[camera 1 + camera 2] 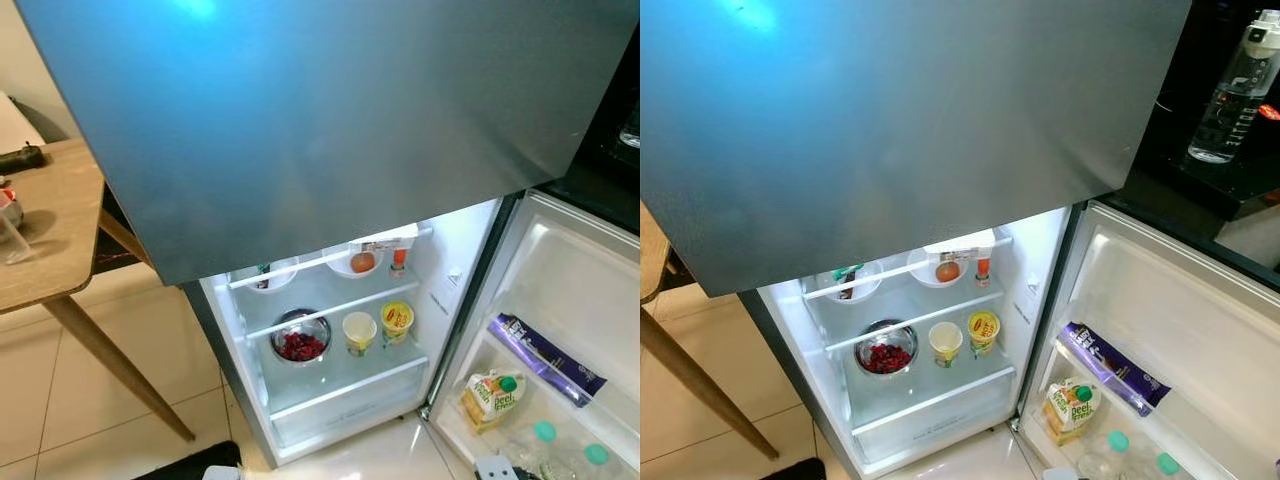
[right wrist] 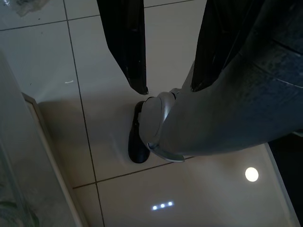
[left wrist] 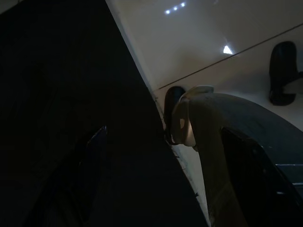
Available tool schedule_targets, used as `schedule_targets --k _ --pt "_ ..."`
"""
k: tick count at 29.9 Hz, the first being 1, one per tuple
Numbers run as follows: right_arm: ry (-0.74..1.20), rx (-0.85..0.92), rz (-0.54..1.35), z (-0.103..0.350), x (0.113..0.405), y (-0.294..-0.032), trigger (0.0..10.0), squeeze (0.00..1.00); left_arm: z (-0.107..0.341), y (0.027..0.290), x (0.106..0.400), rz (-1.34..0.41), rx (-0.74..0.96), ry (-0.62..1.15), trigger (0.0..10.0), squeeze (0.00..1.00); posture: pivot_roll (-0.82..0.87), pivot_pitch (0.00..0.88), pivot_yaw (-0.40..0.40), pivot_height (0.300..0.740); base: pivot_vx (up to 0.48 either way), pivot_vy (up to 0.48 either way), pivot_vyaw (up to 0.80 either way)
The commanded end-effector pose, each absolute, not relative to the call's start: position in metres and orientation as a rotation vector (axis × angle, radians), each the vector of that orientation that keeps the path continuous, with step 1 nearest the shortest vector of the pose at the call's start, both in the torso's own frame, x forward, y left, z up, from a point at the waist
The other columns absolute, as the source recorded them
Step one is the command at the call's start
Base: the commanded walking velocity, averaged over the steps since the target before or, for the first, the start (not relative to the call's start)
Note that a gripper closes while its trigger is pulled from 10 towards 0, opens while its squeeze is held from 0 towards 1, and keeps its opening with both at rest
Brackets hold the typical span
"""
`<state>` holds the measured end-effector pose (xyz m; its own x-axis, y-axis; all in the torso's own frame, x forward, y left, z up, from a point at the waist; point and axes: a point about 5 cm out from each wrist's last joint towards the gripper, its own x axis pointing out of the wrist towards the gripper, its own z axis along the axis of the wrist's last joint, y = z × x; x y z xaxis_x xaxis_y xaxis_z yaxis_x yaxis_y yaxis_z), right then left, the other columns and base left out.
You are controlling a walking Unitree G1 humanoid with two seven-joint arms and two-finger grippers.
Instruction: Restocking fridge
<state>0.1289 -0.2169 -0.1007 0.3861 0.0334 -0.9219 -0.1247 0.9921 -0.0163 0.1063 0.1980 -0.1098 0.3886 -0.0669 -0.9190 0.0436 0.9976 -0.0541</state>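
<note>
While the fridge stands open beside the desk, the right claw hangs parted and empty; left claw, can't tell. That steel bowl looks slippery, so I'd grip the rim.

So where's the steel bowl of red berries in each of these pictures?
Left eye view: the steel bowl of red berries sits on the fridge's middle shelf, left of the white paper cup.
Right eye view: same shelf, lower centre-left, again left of that cup.
Left wrist view: not in it.
Right wrist view: not in it.
Shared landmark: the yellow tub to the right of the cup.
</note>
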Motion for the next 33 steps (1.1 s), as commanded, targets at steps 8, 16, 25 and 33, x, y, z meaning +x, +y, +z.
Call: schedule_targets --k 8,16,25,33 --pt "1.149 -0.088 0.083 -0.097 0.139 -0.217 10.0 0.0 -0.111 0.194 0.105 -0.075 0.0 1.184 10.0 0.0 -0.08 0.0 -0.007 0.74 -0.178 0.0 0.0" --pt "1.158 -0.089 0.088 -0.099 0.135 -0.215 10.0 0.0 -0.111 0.193 0.106 -0.081 0.01 1.187 10.0 0.0 -0.08 0.0 -0.005 0.74 -0.369 0.0 0.0" --pt "1.166 -0.091 0.085 -0.1 0.133 -0.217 10.0 0.0 -0.112 0.197 0.101 -0.076 0.014 1.195 10.0 0.0 -0.08 0.0 -0.009 0.74 -0.376 0.0 0.0" --pt "1.157 -0.089 0.092 -0.099 0.136 -0.215 10.0 0.0 -0.111 0.196 0.104 -0.076 0.015 1.19 10.0 0.0 -0.08 0.0 -0.009 0.74 -0.377 0.0 0.0"
